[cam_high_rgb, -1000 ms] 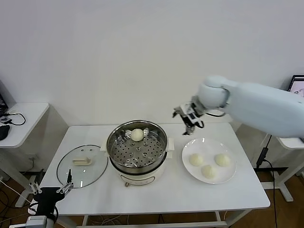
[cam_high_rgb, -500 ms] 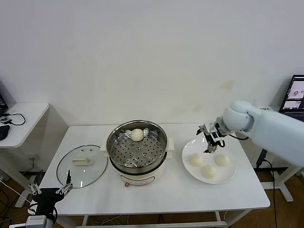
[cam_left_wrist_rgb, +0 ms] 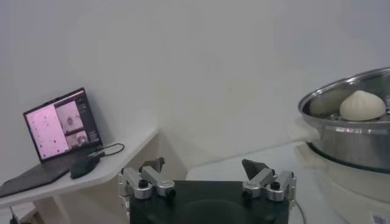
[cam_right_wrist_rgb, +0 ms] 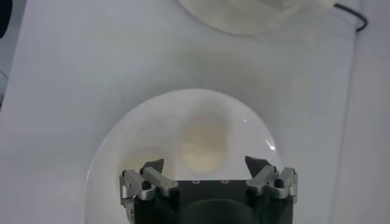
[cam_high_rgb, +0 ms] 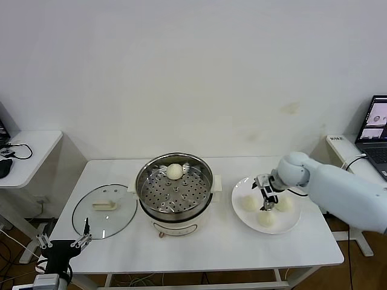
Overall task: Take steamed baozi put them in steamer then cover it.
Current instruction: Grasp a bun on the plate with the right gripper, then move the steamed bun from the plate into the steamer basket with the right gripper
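Observation:
The steamer (cam_high_rgb: 174,193) stands mid-table with one baozi (cam_high_rgb: 175,171) on its perforated tray at the back. Three baozi lie on a white plate (cam_high_rgb: 294,220) to its right: one on the left (cam_high_rgb: 249,203), one in front (cam_high_rgb: 266,218), one on the right (cam_high_rgb: 283,204). My right gripper (cam_high_rgb: 266,202) is open and low over the plate, between the left and right buns. In the right wrist view my right gripper (cam_right_wrist_rgb: 205,165) is open just above a baozi (cam_right_wrist_rgb: 204,143). The glass cover (cam_high_rgb: 104,209) lies flat left of the steamer. My left gripper (cam_high_rgb: 60,244) is open and parked high near the table's front left corner.
The left wrist view shows my open left gripper (cam_left_wrist_rgb: 204,167), the steamer (cam_left_wrist_rgb: 356,137) with its baozi (cam_left_wrist_rgb: 362,105), and a side desk with a laptop (cam_left_wrist_rgb: 58,125) and a mouse (cam_left_wrist_rgb: 82,167). Another laptop (cam_high_rgb: 375,121) is at the far right.
My right arm has swung right from beside the steamer's far rim and come down over the plate, gripper open. The left arm, cover and buns have not moved.

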